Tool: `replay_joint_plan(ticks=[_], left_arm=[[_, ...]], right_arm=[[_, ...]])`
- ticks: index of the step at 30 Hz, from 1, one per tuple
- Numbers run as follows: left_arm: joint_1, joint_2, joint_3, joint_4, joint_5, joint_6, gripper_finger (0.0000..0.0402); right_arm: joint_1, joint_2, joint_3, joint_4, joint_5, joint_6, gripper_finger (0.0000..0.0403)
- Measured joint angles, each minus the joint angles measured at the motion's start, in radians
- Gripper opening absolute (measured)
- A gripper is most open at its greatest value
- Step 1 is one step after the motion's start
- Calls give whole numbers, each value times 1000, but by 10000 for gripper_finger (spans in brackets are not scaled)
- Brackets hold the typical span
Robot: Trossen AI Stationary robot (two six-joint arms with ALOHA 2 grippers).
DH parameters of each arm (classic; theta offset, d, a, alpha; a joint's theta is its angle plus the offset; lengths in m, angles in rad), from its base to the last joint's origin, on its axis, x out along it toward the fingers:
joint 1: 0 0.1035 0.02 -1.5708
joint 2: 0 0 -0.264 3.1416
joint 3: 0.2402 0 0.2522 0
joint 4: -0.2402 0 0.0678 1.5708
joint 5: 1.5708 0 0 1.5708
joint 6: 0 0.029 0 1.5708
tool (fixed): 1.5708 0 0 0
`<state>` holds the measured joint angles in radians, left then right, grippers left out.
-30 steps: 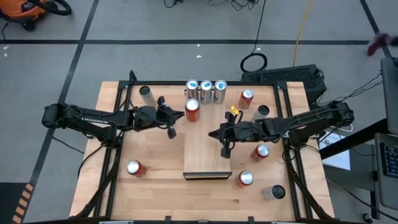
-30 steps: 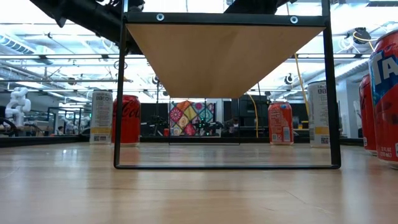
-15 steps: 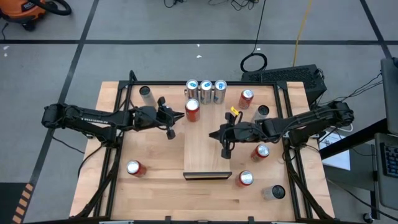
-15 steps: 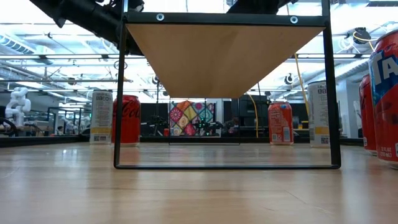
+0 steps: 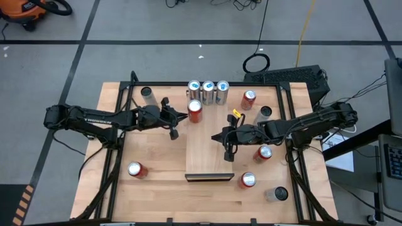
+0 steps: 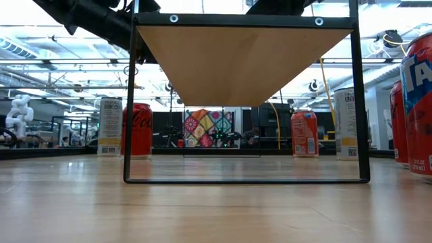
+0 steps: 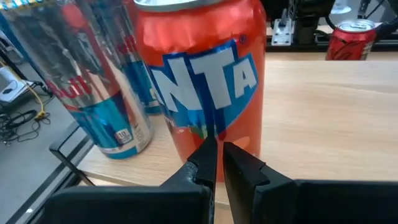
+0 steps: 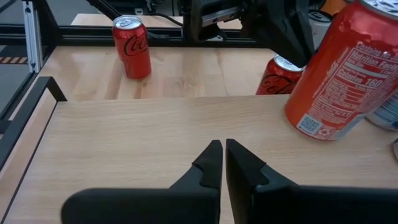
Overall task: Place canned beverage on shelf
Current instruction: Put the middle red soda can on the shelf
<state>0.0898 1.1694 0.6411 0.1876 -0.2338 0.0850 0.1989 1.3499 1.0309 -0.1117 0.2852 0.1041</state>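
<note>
The shelf [image 5: 209,150] is a long pale wood panel on a black frame in the middle of the table. An orange Fanta can [image 5: 195,111] stands upright at its far left corner, beside three silver cans [image 5: 208,90] along the far end. My left gripper [image 5: 183,115] is shut, level, just left of the orange can [image 7: 205,68]. My right gripper [image 5: 218,135] is shut and empty, hovering over the shelf's bare middle [image 8: 155,137]. My left gripper's shut fingertips [image 7: 210,149] come level from the table's left at the lower side wall of the orange can [image 7: 205,118]. I cannot tell whether they touch it. The can stands upright on the shelf.
Loose cans stand on the table: red ones [image 5: 249,98], [image 5: 264,152], [image 5: 248,180], [image 5: 134,169], and silver ones [image 5: 147,94], [image 5: 276,193]. A dark-topped can [image 5: 265,113] and a small yellow thing [image 5: 237,114] are right of the shelf. The black shelf frame [image 6: 128,101] stands tall.
My left arm has sunk a little. The cans stay where they were.
</note>
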Motion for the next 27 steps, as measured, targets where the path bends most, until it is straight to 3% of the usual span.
replay_joint_plan(ticks=[10,16,27], left_arm=[[-39,0,0,-21,2,-1,29],[-46,0,0,-22,-11,-5,29],[-47,-6,0,-99,-53,-44,29]], right_arm=[[7,4,0,-26,38,13,0],[-1,68,0,100,110,-34,0],[-103,152,-1,309,106,-155,0]])
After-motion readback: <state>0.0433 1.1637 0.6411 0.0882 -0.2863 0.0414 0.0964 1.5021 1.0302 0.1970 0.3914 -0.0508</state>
